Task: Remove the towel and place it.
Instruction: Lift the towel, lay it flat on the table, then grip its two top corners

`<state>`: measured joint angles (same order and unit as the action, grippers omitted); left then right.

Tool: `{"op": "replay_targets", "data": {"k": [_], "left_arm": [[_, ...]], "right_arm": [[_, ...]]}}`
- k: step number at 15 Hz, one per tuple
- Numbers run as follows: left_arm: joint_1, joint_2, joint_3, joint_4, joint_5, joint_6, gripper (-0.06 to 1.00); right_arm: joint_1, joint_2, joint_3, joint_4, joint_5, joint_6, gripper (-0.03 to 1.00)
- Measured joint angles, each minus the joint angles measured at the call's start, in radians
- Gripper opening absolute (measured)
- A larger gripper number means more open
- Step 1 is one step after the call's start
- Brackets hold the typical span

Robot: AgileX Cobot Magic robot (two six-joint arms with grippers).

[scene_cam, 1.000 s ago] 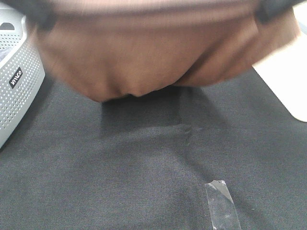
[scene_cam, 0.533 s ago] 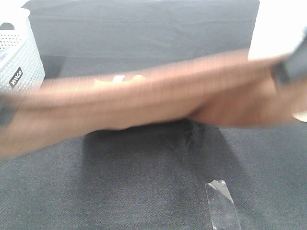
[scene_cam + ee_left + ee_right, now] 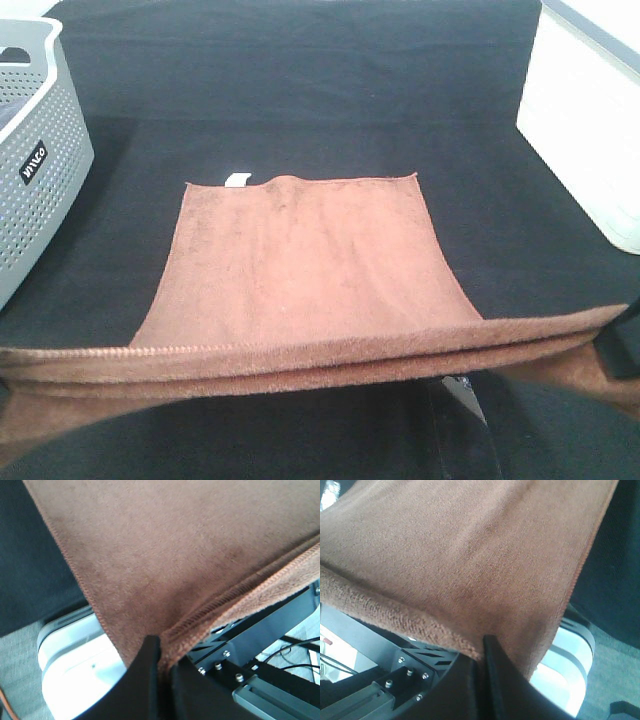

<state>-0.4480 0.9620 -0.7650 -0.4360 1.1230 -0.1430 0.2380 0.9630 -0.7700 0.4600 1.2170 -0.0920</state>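
The brown towel [image 3: 300,260] is spread out, its far half lying flat on the black cloth-covered table [image 3: 300,90], with a small white tag [image 3: 238,180] at its far left corner. Its near edge is lifted and stretched across the front of the exterior high view. In the left wrist view my left gripper [image 3: 162,652] is shut on the towel's [image 3: 175,555] hemmed corner. In the right wrist view my right gripper [image 3: 482,650] is shut on the towel's [image 3: 470,555] other near corner. A dark part at the right edge [image 3: 622,350] seems to be the right gripper.
A grey perforated basket [image 3: 40,170] stands at the far left of the table. A white box [image 3: 590,130] stands along the right side. A strip of clear tape [image 3: 462,392] lies on the cloth under the towel's raised near edge.
The towel, held high and bunched a second ago, swung down and out; its far part now lies flat on the table while both grippers still hold the near corners.
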Motion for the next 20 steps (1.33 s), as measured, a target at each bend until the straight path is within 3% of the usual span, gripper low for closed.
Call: {"op": "replay_targets", "data": {"k": [7, 13, 20], "left_arm": [[0.000, 0.254, 0.000, -0.030, 0.004, 0.129, 0.00], [0.001, 0.266, 0.169, -0.125, 0.004, 0.143, 0.00], [0.001, 0.373, 0.174, -0.123, 0.002, 0.143, 0.00]], "right_arm": [[-0.002, 0.214, 0.004, -0.056, -0.019, -0.033, 0.00], [-0.003, 0.208, 0.170, 0.014, -0.017, -0.072, 0.00], [-0.003, 0.405, 0.177, 0.039, -0.058, -0.110, 0.00]]}}
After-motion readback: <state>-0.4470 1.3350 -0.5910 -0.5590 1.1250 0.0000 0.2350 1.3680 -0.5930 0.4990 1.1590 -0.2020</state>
